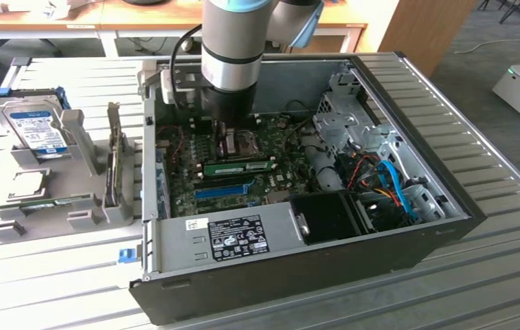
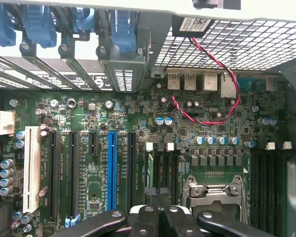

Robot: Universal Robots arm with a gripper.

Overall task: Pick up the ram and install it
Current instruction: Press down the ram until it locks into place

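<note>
The ram (image 1: 240, 167), a narrow green stick with dark chips, stands on edge in a memory slot of the motherboard (image 1: 283, 180), between the CPU socket (image 1: 241, 142) and the blue expansion slot (image 1: 223, 190). My gripper (image 1: 226, 139) reaches down into the open computer case, just above the ram and the socket. In the wrist view the gripper (image 2: 157, 193) is shut, its dark fingertips pressed together over the black memory slots. A thin green edge of the ram (image 2: 149, 170) shows in one slot, beside the tips. I see nothing held between the fingers.
The case walls (image 1: 424, 137) and drive cage (image 1: 352, 117) hem in the board. Blue and red cables (image 1: 393, 182) lie at the exterior view's right. Left of the case, a grey holder (image 1: 76, 220) carries a hard drive (image 1: 35, 130), a card (image 1: 113, 165) and a green strip (image 1: 44, 204).
</note>
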